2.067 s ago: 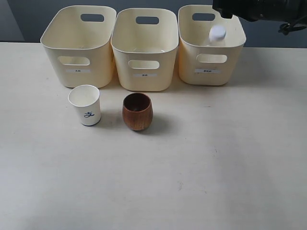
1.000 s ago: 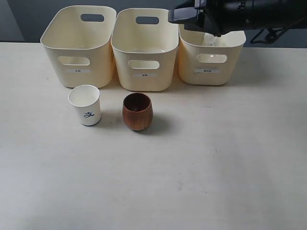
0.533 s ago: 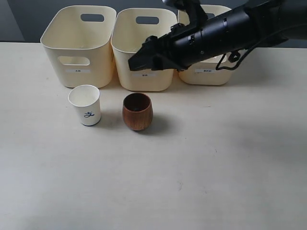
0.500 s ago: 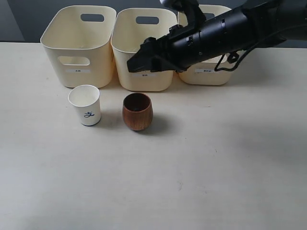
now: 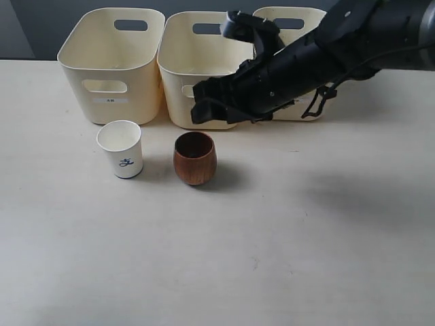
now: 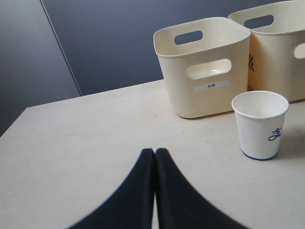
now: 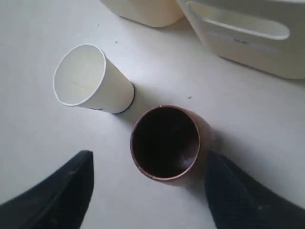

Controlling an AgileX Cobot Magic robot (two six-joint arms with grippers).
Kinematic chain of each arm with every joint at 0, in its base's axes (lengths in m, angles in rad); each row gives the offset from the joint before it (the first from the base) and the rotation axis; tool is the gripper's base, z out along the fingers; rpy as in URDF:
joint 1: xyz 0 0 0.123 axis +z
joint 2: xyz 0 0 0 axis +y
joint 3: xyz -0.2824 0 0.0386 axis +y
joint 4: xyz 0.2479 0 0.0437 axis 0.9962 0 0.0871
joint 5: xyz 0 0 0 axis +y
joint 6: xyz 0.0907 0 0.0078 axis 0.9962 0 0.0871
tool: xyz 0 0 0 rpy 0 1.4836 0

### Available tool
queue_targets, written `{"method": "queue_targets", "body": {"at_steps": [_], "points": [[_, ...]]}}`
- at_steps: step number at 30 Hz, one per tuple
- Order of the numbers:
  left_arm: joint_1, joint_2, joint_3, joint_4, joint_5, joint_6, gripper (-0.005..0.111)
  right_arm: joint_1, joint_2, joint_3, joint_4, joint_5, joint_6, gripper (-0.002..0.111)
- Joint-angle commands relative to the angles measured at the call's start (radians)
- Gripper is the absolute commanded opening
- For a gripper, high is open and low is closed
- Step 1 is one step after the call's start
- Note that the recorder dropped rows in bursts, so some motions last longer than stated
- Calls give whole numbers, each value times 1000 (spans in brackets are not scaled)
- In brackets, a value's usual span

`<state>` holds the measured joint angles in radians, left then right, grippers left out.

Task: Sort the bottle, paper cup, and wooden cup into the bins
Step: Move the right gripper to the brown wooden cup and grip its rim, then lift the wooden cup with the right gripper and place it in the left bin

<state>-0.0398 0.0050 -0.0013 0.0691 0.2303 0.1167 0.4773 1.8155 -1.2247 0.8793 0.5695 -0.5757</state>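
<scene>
Wooden cup (image 5: 195,158): stood upright on the counter (image 5: 285,258), in front of the middle bin (image 5: 206,68), toward the far edge; paper cup (image 5: 121,148) just beside it, apart.
Right gripper (image 5: 216,109): spread wide and empty, held above and just behind the wooden cup; in the wrist view the cup (image 7: 165,141) is framed between the two fingers.
Left gripper (image 6: 155,162): fingers pressed together, nothing held, away from the paper cup (image 6: 260,124), out of the exterior view.
Bottle: not visible; the right bin (image 5: 307,109) is largely hidden by the arm.
Handling, wooden cup: judged stiff, solid and fairly light; the polished barrel side may be slippery.
Hold: best taken across the widest part of the body, or over the rim with one finger inside.
Handling, paper cup: judged light and easily crushed; a gentle squeeze is called for.
</scene>
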Motion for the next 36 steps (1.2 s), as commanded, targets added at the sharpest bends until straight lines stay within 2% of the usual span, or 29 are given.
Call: {"method": "queue_targets", "body": {"at_steps": [1,31,33,35,36], "points": [[-3,-5,1,0,-5,-2,0,23,61,5,10,-52,0,64],[-3,-5,1,0,-5,-2,0,24,201,5,69,-118,0,63],[-3,-5,1,0,-5,-2,0,24,201,5,69,-121,0,58],[-3,-5,1,0,-5,-2,0,24,201,5,69,-121,0,46],[-3,-5,1,0,-5,-2,0,24,201,5,67,-121,0,34]]}}
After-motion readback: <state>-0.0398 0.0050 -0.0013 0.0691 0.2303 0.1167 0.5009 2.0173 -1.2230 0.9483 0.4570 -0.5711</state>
